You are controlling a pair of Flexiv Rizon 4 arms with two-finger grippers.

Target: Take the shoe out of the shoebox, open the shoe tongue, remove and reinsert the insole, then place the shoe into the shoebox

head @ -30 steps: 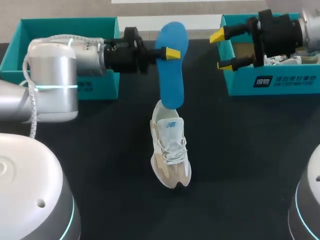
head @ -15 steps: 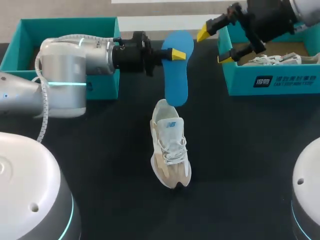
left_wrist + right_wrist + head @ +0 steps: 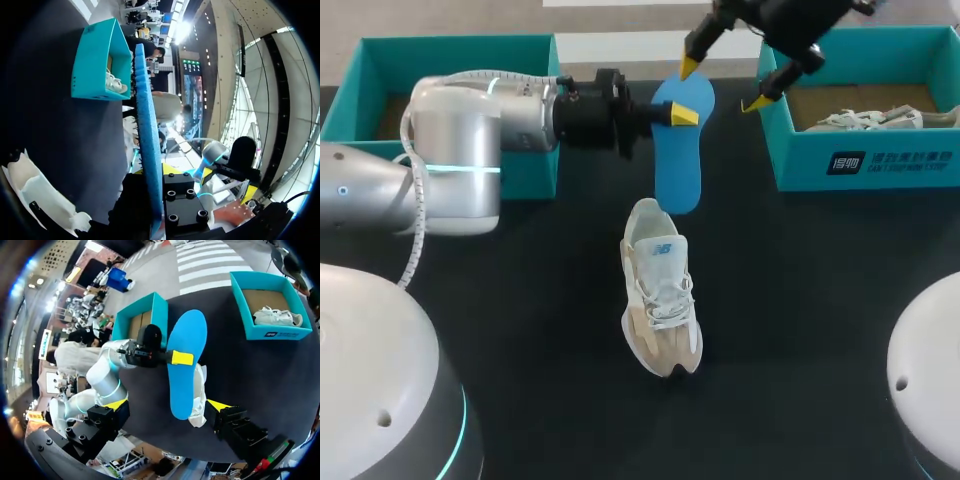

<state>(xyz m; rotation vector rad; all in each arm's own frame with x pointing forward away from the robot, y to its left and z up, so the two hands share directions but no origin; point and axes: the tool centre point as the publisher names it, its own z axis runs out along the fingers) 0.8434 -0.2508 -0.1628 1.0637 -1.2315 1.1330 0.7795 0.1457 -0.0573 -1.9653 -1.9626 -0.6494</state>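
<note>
Blue insole [image 3: 680, 170] clenched in left fingers [image 3: 682, 115], right fingers [image 3: 691, 66] released near it, shoe [image 3: 660, 300] on table [image 3: 820, 300] (printed label [image 3: 890, 163] on shoebox [image 3: 782, 150])

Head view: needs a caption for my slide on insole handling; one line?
Left gripper holds the blue insole near the white shoe; open right gripper hovers near the insole's far end.

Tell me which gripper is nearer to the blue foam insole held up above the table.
Left. The left gripper is shut on the blue foam insole near its far end. The right gripper hangs open close by that end, with no contact visible.
</note>
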